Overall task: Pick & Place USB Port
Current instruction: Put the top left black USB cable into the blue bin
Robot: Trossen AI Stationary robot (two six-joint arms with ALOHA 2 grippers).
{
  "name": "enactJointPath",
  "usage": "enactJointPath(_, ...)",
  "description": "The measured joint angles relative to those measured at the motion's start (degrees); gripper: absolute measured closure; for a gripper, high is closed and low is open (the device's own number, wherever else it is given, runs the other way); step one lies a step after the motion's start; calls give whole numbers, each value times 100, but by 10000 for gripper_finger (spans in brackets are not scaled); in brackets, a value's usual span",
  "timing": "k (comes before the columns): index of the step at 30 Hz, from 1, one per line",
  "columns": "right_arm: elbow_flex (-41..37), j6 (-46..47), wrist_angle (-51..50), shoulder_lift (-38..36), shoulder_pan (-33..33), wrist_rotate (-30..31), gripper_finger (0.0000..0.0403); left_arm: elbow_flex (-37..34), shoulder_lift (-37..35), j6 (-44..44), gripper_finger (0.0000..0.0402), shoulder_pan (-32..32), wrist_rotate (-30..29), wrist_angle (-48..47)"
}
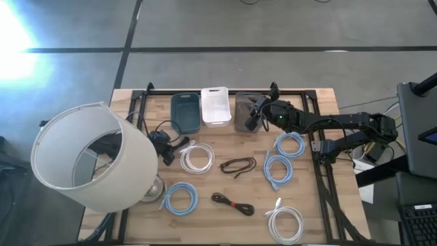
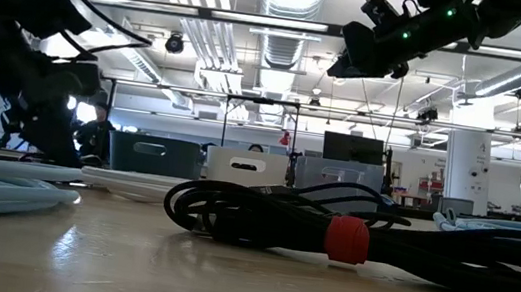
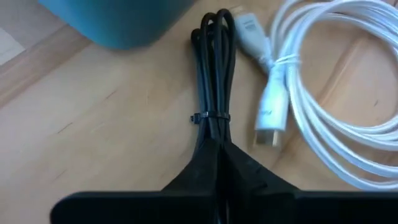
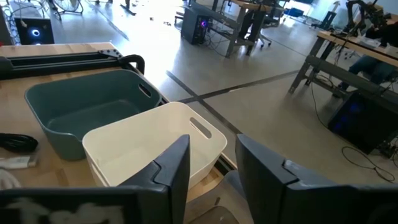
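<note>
A black cable bundle (image 3: 214, 68), cinched by a thin tie, lies by the teal bin (image 1: 186, 113). My left gripper (image 1: 166, 146) is shut on it. A white cable with a USB plug (image 3: 268, 115) lies right beside it. My right gripper (image 4: 214, 168) is open and empty. It hangs above the grey bin (image 1: 240, 115) at the table's far edge, next to the white bin (image 4: 155, 146). The low view shows it high up (image 2: 375, 40). My left gripper pinches the black cable bundle at its near end (image 3: 213, 134), just behind the tie, between the two shut fingers (image 3: 239, 168). The fingers lie along the bundle. The rest of the bundle stretches out ahead of them, low over the wooden table.
Several coiled cables lie on the table: blue coils (image 1: 290, 145) (image 1: 278, 169) (image 1: 181, 199), white coils (image 1: 196, 158) (image 1: 285, 224), a thin black cable (image 1: 238, 166), and a black one with a red band (image 2: 347, 240). A large white shade-like thing (image 1: 89, 157) hides the left arm.
</note>
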Motion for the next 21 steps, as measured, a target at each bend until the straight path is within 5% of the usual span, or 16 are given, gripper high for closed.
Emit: enactJointPath(21,-2,8,-122,0,2,-4,291,2029,25,1344,388,-78,-1077,-412)
